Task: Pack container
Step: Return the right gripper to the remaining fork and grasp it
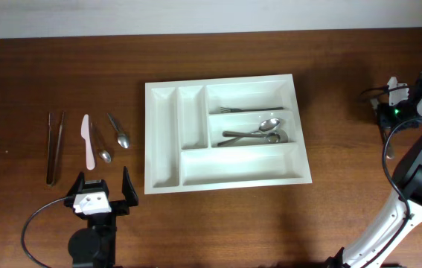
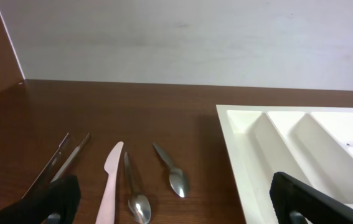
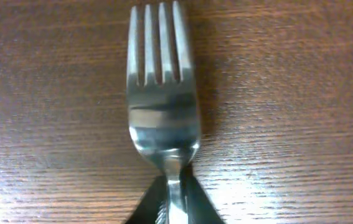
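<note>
The container [image 1: 240,165] is sitting at the middle of the surface [image 1: 344,216], its long axis running from 9 to 3 o'clock in the overhead view with a slight tilt. Its two narrow compartments are lying at the 9 o'clock end and its three wide ones are stacked toward 3 o'clock. A packed fork [image 1: 229,110] is lying in the 12 o'clock wide compartment and a couple of spoons [image 1: 259,134] are resting in the middle one, while the rest are showing bare. Out at 3 o'clock, well apart from the container, the right tool [image 3: 175,202] is pinching the neck of a fork [image 3: 162,118] between closed fingers. That fork is lying flat on the wood with its tines pointing away from the tool. At 9 o'clock of the container, two loose spoons [image 1: 118,130], a pale knife [image 1: 88,141] and a pair of dark utensils [image 1: 56,147] are lying side by side. The left tool [image 1: 103,190] is hovering just at 6 o'clock of them with its fingers spread wide, holding nothing. The coming move is probably turning on this: the container is lying at 9 o'clock from the right tool, so the fork is likely needing a carry that way, lined up along the compartment's long axis.
</note>
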Tool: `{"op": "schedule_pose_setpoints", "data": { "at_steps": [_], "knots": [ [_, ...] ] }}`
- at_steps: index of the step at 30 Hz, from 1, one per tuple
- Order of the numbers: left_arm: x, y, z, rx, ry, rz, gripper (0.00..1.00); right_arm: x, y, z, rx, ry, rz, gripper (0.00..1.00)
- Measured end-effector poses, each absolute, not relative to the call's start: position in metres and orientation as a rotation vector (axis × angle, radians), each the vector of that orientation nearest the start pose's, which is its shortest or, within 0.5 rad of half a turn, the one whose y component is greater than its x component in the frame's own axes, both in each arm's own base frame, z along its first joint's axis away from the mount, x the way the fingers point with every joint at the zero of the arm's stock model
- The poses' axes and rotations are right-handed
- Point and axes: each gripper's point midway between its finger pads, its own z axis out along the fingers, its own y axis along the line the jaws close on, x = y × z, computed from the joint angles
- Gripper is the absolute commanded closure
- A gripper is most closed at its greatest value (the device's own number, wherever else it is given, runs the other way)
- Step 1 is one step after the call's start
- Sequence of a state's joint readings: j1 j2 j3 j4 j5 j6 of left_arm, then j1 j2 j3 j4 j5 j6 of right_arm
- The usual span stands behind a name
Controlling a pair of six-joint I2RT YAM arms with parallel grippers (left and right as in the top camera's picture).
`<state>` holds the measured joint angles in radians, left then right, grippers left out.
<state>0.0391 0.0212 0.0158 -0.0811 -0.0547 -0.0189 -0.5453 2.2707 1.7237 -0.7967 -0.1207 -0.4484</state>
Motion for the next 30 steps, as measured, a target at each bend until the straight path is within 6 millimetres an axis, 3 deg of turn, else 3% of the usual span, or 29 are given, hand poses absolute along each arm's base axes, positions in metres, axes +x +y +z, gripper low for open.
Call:
{"op": "schedule_pose_setpoints", "data": {
  "at_steps": [10,15,18,21,24,28,29,30],
  "knots": [
    [0.246,0.019,0.157,-0.09,1.655,0.061,0.01,0.42,-0.223,0.007,0.247,2.911,0.087,0.96],
    [0.246,0.019,0.157,-0.09,1.655,0.061,0.01,0.447,-0.218,0.041,0.209,2.849,0.086,0.96],
    [0.246,0.019,0.157,-0.089,1.655,0.061,0.01,0.473,-0.198,0.075,0.118,2.776,0.119,0.96],
    [0.246,0.019,0.157,-0.09,1.655,0.061,0.01,0.496,-0.159,0.109,-0.074,2.706,0.201,0.96],
    [0.246,0.019,0.157,-0.089,1.655,0.061,0.01,0.515,-0.083,0.149,-0.443,2.58,0.317,0.96],
    [0.246,0.019,0.157,-0.089,1.655,0.061,0.01,0.518,-0.007,0.167,-0.799,2.437,0.391,0.96],
    [0.246,0.019,0.157,-0.09,1.655,0.061,0.01,0.516,0.016,0.169,-0.913,2.39,0.409,0.96],
    [0.246,0.019,0.157,-0.09,1.655,0.061,0.01,0.509,0.051,0.168,-1.1,2.312,0.432,0.96]
  ]
}}
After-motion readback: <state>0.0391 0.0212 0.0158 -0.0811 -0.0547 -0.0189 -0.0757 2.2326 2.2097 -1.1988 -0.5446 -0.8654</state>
